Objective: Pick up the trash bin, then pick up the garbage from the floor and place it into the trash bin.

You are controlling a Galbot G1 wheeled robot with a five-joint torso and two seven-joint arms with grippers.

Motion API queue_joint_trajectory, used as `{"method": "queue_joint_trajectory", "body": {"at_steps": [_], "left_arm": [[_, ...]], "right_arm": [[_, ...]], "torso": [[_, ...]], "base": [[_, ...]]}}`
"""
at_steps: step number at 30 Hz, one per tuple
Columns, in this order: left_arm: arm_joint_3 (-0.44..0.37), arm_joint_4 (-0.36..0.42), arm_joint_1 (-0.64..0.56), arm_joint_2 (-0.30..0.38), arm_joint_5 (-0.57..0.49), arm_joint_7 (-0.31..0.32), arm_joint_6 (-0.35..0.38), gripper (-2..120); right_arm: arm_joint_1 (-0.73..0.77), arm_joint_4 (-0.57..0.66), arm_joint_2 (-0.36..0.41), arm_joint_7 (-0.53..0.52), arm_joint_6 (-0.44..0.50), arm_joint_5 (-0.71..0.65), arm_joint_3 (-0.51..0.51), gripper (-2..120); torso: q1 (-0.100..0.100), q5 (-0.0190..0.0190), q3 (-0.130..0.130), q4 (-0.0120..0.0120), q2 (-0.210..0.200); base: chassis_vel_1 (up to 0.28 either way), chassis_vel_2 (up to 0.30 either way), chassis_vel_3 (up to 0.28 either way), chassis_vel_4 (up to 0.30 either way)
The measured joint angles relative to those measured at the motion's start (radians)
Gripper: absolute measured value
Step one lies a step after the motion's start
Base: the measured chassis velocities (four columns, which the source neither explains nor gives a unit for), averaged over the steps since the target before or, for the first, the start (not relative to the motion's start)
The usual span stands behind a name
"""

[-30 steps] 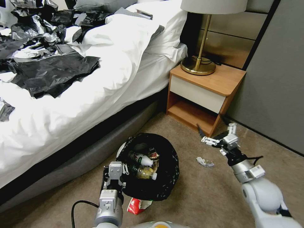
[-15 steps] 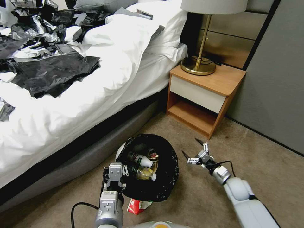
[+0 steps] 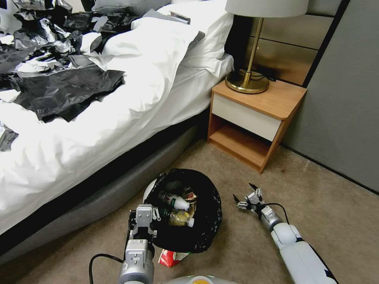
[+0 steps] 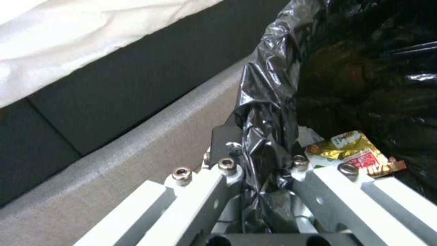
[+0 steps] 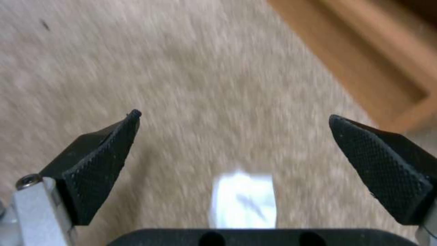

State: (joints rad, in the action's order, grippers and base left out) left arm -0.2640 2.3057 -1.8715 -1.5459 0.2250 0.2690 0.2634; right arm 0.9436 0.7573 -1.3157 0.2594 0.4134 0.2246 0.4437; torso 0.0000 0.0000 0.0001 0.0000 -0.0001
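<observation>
Your left claw (image 3: pixel 144 221) is in sight at the lower middle of the head view, clamped on the bin's (image 3: pixel 185 209) left rim; the left wrist view shows its fingers (image 4: pixel 214 191) pinching the crinkled black liner (image 4: pixel 268 102). You can see bottles (image 3: pixel 173 201) and wrappers (image 4: pixel 355 153) lying inside the bin, which your left claw holds up off the carpet (image 3: pixel 316 205) beside the bed (image 3: pixel 98 118). A red-white packet (image 3: pixel 169 256) lies on the carpet below the bin's near side. Your right claw (image 3: pixel 245 197) is spread wide, low over the carpet to the right of the bin. Between its black fingertips (image 5: pixel 100 160), the right wrist view shows a white scrap (image 5: pixel 243 198) on the carpet, close under the claw. The nightstand (image 3: pixel 256 114) stands beyond.
</observation>
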Motion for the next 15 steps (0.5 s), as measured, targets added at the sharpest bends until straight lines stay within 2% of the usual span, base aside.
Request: {"method": "queue_joint_trajectory", "body": {"at_steps": [6,15], "left_arm": [[0.000,0.000,-0.002,0.000,0.001,0.000,0.000,2],[0.001,0.000,0.000,0.002,0.001,0.001,0.001,2]], "right_arm": [[-0.014,-0.031,0.003,-0.017,-0.038,-0.003,0.010,100],[-0.017,-0.074,0.011,-0.021,-0.043,-0.033,0.025,100]], "torso": [[0.000,0.0001,0.000,0.0001,0.000],[0.000,0.0002,0.000,0.0002,0.000]], "base": [[0.000,0.000,0.000,0.000],[0.000,0.000,0.000,0.000]]}}
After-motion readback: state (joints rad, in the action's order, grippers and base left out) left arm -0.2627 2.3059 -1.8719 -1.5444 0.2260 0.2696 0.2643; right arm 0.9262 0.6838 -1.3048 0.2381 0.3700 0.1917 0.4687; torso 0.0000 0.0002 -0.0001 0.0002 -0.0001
